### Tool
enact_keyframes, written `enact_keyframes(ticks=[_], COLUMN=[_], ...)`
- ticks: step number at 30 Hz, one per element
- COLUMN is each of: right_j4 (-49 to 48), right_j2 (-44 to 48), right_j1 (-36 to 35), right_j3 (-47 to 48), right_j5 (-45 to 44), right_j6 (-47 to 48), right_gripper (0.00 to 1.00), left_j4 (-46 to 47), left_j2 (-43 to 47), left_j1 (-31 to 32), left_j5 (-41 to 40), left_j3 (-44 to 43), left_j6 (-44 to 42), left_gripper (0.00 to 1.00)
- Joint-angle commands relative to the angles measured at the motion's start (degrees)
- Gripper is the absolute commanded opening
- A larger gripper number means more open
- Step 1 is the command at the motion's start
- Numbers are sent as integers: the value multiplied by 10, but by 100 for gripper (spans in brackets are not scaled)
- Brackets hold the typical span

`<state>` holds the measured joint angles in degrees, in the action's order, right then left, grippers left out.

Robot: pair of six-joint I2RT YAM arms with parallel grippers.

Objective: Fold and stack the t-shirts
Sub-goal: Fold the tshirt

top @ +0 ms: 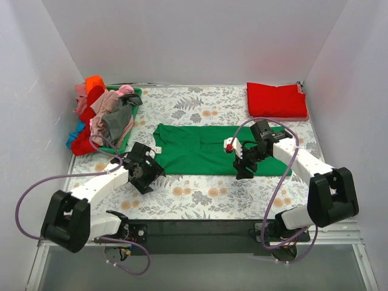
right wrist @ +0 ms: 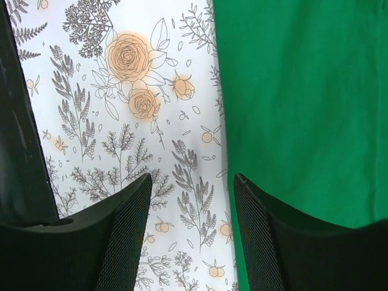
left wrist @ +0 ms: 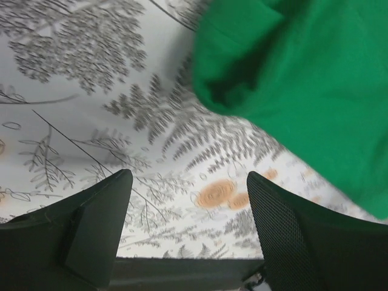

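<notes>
While your left claw & right claw hang open, empty, grab green t-shirt near-edge corners together, lift evenly, fold away w/o bunching.

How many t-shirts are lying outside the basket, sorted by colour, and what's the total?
Bright green t-shirt, spread flat: 1
Red t-shirt, folded: 1
Pink t-shirt, folded, under the red one: 1
Total: at least 3
The heap in the green basket is too tangled to count.
</notes>
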<state>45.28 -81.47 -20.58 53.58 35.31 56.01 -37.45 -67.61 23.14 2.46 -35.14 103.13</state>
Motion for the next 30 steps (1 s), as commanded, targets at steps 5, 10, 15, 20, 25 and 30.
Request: enact_keyframes(ticks=[5, 10, 15, 20, 25, 30], right_j4=[-37, -47, -53, -56, -58, -60], right_j2=[32, 31, 24, 19, 11, 8], right_j1=[5, 4, 5, 4, 4, 4], right_j3=[-14, -28, -37, -40, -44, -45], right_j5=[12, 12, 15, 14, 8, 4], right_j6=[-10, -9, -9, -9, -9, -9], right_gripper=[63, 62, 62, 61, 61, 60], left_j4=[4, -17, -31, -29, -20, -10], left_j2=[-86, -98, -96, -104, -127, -145], left_j1=[2, 2, 1, 1, -3, -12], left_j5=[-105, -144, -174, -191, -196, -197], left_j3=[-41, -69, -72, -81, -96, -100], left_j6=[67, 62, 55, 46, 27, 8], left_gripper=[70, 67, 61, 58, 58, 53])
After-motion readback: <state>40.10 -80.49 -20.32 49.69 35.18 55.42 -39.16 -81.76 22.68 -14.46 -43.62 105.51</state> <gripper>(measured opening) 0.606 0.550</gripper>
